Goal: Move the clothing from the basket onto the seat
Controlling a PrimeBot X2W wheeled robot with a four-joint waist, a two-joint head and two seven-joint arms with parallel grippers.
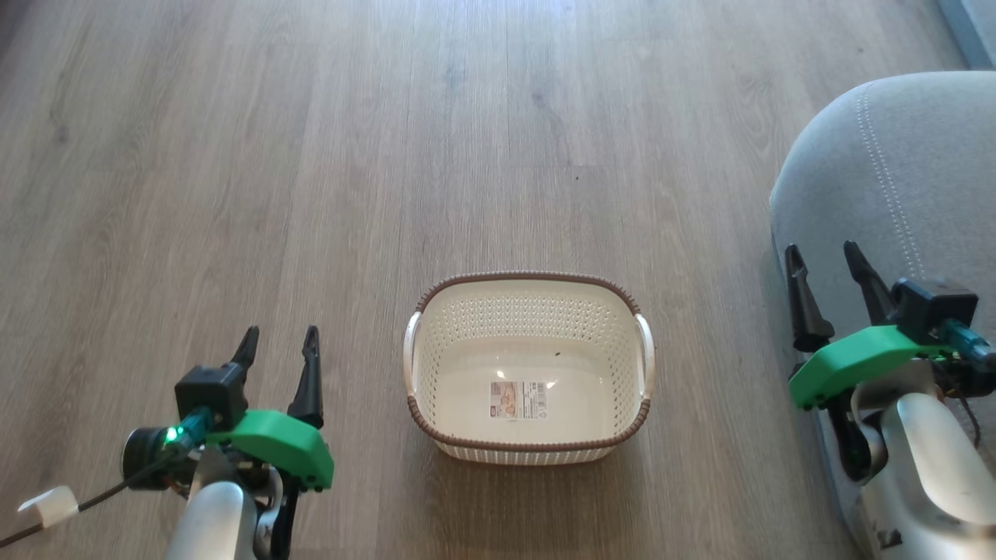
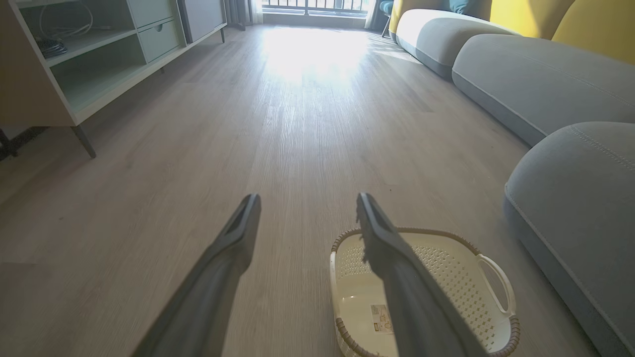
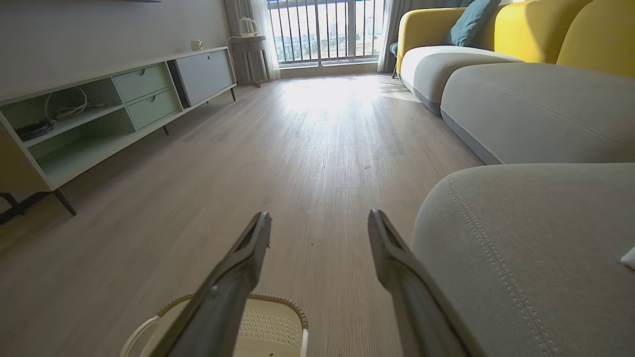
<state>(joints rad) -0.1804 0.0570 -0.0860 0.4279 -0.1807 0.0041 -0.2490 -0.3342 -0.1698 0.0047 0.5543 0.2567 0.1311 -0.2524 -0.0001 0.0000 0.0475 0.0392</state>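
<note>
The cream basket [image 1: 529, 277] with its brown rim stands on the wooden floor in the middle of the head view, holding nothing but a label sticker on its bottom. The clothing is out of view. The grey seat [image 1: 895, 155] rises at the right. My left gripper [image 1: 280, 336] hangs open to the left of the basket, with nothing between its fingers. My right gripper [image 1: 821, 253] is open and bare at the seat's front edge. The left wrist view looks past the open left gripper [image 2: 308, 198] at the basket [image 2: 446, 267] and seat [image 2: 575, 198]. In the right wrist view the right gripper [image 3: 320, 215] stands open to the right of the basket [image 3: 270, 322], beside the seat [image 3: 521, 248].
A long low cabinet [image 3: 99, 109] runs along the left wall. More grey cushions [image 3: 521, 109] with yellow backs [image 3: 545, 29] line the right side. A small white scrap [image 3: 629, 258] lies on the seat at the right edge of the right wrist view; I cannot tell what it is.
</note>
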